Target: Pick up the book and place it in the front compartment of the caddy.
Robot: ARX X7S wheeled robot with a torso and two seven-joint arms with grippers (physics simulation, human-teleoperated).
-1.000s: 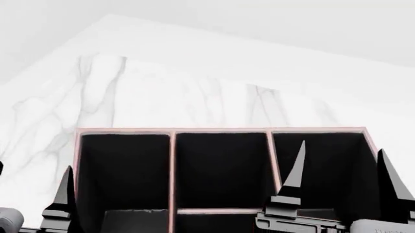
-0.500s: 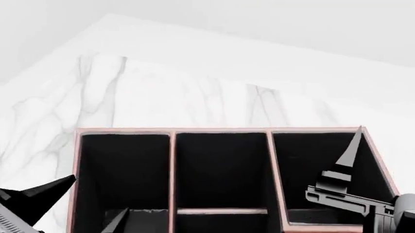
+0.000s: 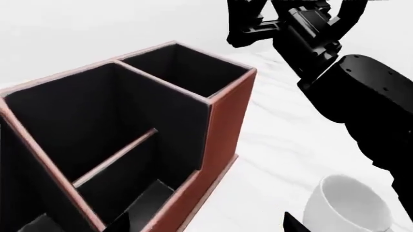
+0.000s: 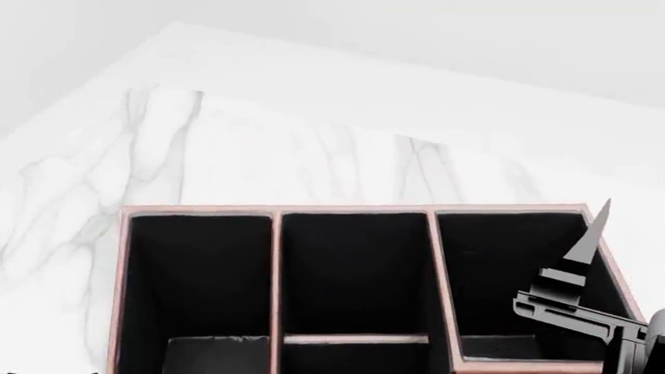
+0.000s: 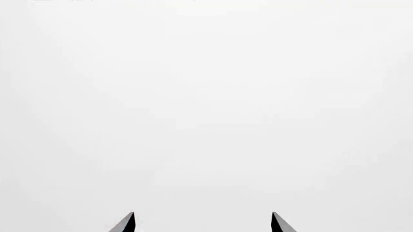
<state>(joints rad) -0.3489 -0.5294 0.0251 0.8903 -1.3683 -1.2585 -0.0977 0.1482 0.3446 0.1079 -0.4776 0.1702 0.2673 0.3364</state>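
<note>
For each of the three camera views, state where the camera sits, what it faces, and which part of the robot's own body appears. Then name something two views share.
Head view: on the robot's head, looking down and forward over the caddy on the marble table; the right end effector shows.
Left wrist view: near the left arm's tip, facing the caddy's side, a white mug and the right arm.
Right wrist view: near the right end effector, facing blank white; two spread fingertips show.
Shared: head and left wrist views both show the caddy and the right arm.
</note>
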